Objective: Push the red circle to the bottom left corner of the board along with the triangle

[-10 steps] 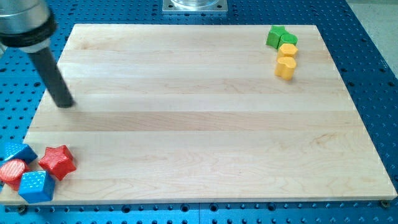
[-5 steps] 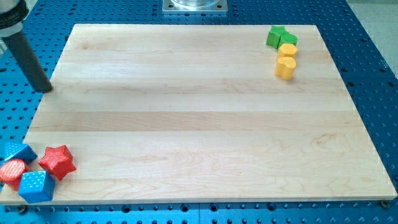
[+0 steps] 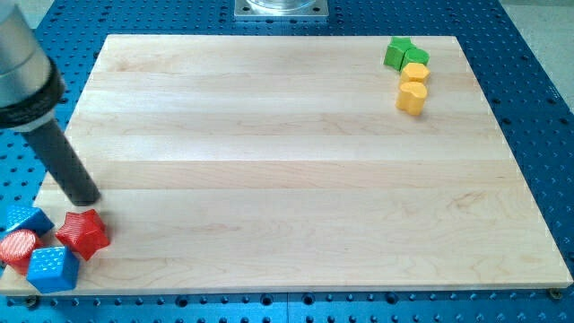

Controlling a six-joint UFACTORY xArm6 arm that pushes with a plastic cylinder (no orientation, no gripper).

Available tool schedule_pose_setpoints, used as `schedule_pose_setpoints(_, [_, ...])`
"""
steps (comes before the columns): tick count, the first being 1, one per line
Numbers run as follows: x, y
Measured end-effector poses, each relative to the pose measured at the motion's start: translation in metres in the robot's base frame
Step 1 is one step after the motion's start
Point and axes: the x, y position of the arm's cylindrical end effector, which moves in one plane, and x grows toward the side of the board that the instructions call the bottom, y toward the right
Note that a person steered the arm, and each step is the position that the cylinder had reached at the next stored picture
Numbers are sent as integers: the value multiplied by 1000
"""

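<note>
The red circle (image 3: 17,248) lies at the board's bottom left corner. It is wedged between a blue triangle (image 3: 24,218) above it and a blue cube (image 3: 51,268) at its lower right. A red star (image 3: 84,233) sits just right of this cluster. My tip (image 3: 88,200) rests on the board just above the red star and to the right of the blue triangle, close to both. The rod slants up to the view's left.
A green star (image 3: 397,52), a yellow hexagon (image 3: 415,72) and a yellow heart (image 3: 412,96) stand in a column at the board's top right. The wooden board (image 3: 287,179) lies on a blue perforated table.
My tip moved left off the board's left edge, then came back down and to the right to just above the red star. The blocks have not moved.
</note>
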Motion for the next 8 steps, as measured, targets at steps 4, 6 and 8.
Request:
schedule_pose_setpoints(4, [8, -71])
schedule_pose_setpoints(6, [36, -70])
schedule_pose_setpoints(8, [38, -3])
